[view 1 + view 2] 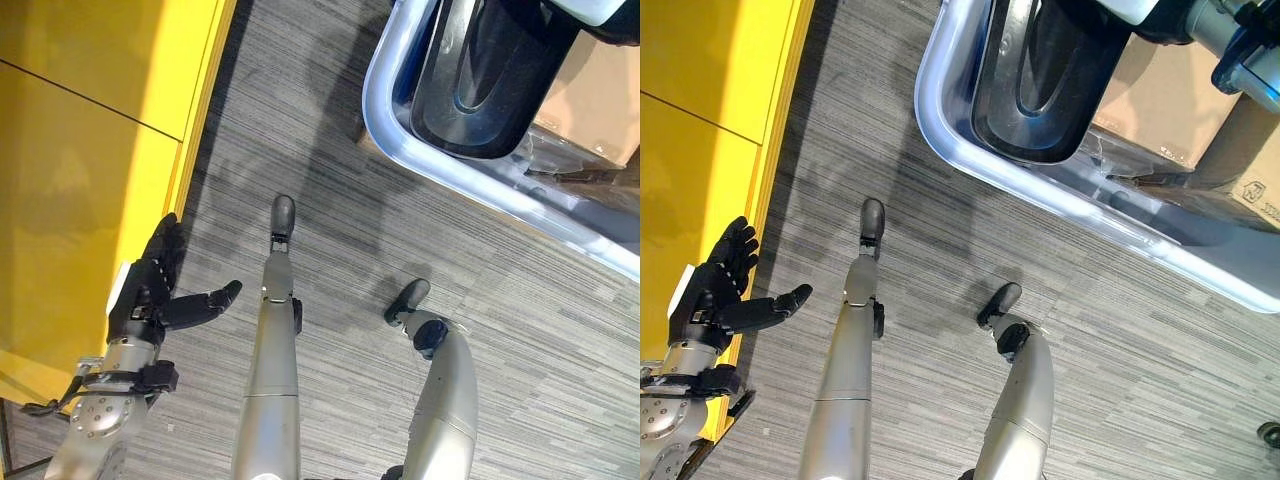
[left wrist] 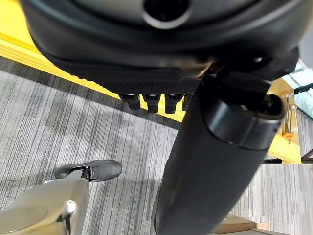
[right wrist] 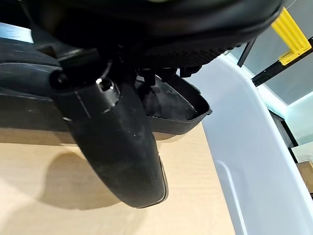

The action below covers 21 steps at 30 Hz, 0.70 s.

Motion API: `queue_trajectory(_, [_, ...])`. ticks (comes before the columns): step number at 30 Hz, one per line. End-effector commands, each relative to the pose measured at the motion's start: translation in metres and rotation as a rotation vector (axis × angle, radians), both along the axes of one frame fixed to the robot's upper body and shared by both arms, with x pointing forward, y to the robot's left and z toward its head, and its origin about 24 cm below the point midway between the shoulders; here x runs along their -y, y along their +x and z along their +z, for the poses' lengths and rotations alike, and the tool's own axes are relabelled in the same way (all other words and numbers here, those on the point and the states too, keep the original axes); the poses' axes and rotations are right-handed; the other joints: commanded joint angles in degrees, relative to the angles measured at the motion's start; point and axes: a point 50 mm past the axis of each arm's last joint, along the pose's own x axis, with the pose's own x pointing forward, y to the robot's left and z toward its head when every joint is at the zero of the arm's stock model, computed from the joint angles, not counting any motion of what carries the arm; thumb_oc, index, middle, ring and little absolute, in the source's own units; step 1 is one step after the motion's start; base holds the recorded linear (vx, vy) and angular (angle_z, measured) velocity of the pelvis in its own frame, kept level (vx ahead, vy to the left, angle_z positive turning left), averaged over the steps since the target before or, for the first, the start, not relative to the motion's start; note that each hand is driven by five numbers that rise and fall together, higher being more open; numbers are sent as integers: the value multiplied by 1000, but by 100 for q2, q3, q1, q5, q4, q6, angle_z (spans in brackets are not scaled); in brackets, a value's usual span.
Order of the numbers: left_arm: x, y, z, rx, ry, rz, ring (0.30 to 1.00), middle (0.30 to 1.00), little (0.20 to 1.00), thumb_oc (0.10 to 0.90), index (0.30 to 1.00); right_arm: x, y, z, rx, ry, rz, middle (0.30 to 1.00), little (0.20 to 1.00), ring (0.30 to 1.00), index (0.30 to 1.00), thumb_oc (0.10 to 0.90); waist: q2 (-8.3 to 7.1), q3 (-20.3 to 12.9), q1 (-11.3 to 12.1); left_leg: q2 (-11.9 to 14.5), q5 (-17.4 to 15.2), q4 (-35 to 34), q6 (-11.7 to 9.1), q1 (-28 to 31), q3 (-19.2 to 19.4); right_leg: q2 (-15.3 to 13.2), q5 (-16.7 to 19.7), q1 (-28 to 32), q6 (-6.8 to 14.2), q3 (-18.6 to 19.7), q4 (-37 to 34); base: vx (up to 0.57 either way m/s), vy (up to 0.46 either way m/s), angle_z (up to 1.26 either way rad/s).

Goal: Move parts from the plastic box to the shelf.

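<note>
A large black moulded part (image 1: 490,80) lies in the pale plastic box (image 1: 400,140) at the upper right of the floor. My right hand (image 3: 146,29) is over that box. Its thumb is straight and its fingers (image 3: 164,73) reach the rim of the black part (image 3: 171,107) without curling round it. The box's white wall (image 3: 249,147) runs beside the hand. My left hand (image 1: 150,295) hangs at the lower left, right by the edge of the yellow shelf (image 1: 80,150). It is open with fingers spread and holds nothing.
A brown cardboard box (image 1: 1160,100) lies inside the plastic box, and a second carton (image 1: 1260,180) is at the far right. Grey striped carpet (image 1: 330,200) lies between the shelf and the box.
</note>
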Motion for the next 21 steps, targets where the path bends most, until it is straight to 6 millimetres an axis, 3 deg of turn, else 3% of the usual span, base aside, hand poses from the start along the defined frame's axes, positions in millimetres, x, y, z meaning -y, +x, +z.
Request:
queue_trajectory(1, [-2, -1, 41, 229, -19, 16, 1000, 1000, 1000, 900, 1000, 20, -3, 14, 41, 14, -113, 896, 896, 896, 896, 825, 114, 205, 331, -114, -1457, 760, 135, 666, -534, 170, 458, 761, 369, 532, -432, 0, 0, 0])
queue_trajectory(2, [-1, 0, 41, 233, -22, 12, 1000, 1000, 1000, 900, 1000, 21, -2, 14, 41, 19, -120, 300, 300, 300, 300, 400, 131, 203, 343, -132, -1465, 825, 152, 599, -545, 168, 464, 708, 372, 558, -390, 0, 0, 0])
queue_trajectory(6, [4, 4, 39, 229, -42, -10, 1000, 1000, 1000, 900, 1000, 26, 4, 2, -2, 28, -133, 300, 300, 300, 300, 400, 231, 198, 366, -171, -1473, 966, 177, 477, -591, 146, 445, 657, 349, 566, -338, 0, 0, 0])
queue_trajectory(12, [10, 10, 37, 216, -45, -42, 1000, 1000, 1000, 900, 1000, 24, 8, -11, -52, 25, -117, 300, 300, 300, 300, 400, 233, 170, 361, -189, -1400, 853, 151, 621, -590, 150, 460, 845, 328, 504, -422, -22, 6, 1])
queue_trajectory(17, [16, 18, 35, 193, -30, -84, 1000, 1000, 1000, 900, 1000, 19, 13, -31, -136, 12, -102, 300, 300, 300, 300, 400, 256, 154, 408, -122, -1275, 487, 104, 1124, -571, 203, 567, 1428, 345, 295, -848, -45, 10, 2])
queue_trajectory(21, [20, 24, 31, 162, -17, -115, 1000, 1000, 1000, 900, 1000, 12, 13, -50, -227, -6, -64, 300, 300, 300, 300, 400, 244, 80, 406, -35, -1104, 22, 52, 1825, -541, 356, 747, 2242, 403, 62, -1468, -58, 6, 4])
